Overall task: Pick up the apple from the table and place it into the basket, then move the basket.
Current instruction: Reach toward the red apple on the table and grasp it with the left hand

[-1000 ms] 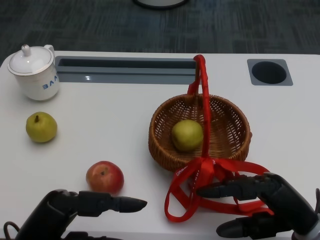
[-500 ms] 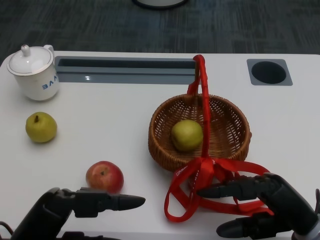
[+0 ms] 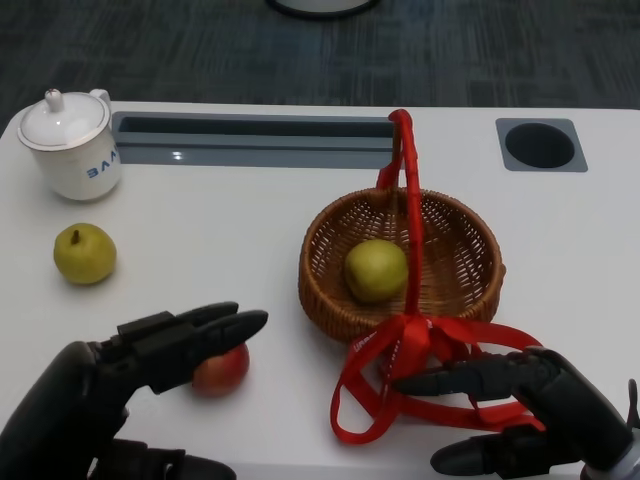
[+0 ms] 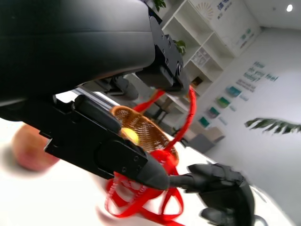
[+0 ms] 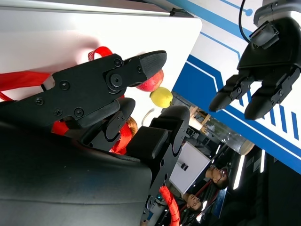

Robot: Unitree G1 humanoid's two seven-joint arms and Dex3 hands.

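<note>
My left hand (image 3: 110, 385) hovers over the apple (image 3: 222, 368), fingers apart; my right hand (image 3: 530, 410) rests empty, fingers spread, beside the basket (image 3: 455, 290).

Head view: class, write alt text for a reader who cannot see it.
The left hand reaches over a red apple on a white table. A wicker basket with red ribbon holds a green fruit; the right hand hovers nearby.

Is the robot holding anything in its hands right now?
No. The left hand hovers over the red apple, fingers apart. The right hand sits open by the basket's red ribbon.
</note>
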